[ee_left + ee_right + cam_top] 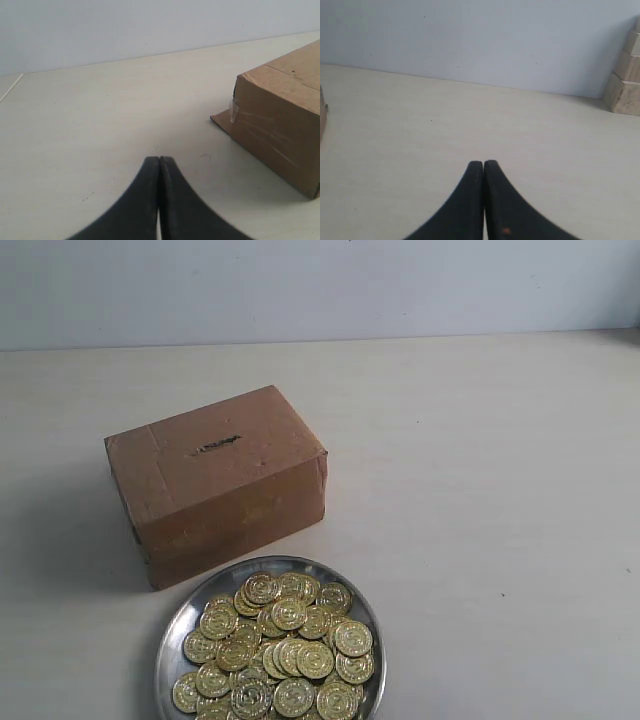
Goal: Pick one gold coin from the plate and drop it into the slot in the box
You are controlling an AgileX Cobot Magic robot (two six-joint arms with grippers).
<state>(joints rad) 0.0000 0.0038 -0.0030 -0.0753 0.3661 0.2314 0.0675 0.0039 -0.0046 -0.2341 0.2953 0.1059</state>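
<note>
In the exterior view the plate of gold coins sits just beside the box, on its near side. The box slot runs along the box's longer side, and neither arm shows. In the left wrist view the left gripper is closed and empty, with the box near. In the right wrist view the right gripper is also closed on nothing and only a sliver of the box shows, so the left arm is probably nearer.

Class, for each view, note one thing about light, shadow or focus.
Exterior view: soft light; the box casts a faint shadow leftward, and the plate glints. Left wrist view: the left gripper looks dark and blurred, the box sharper. Right wrist view: the right gripper is likewise blurred.
</note>
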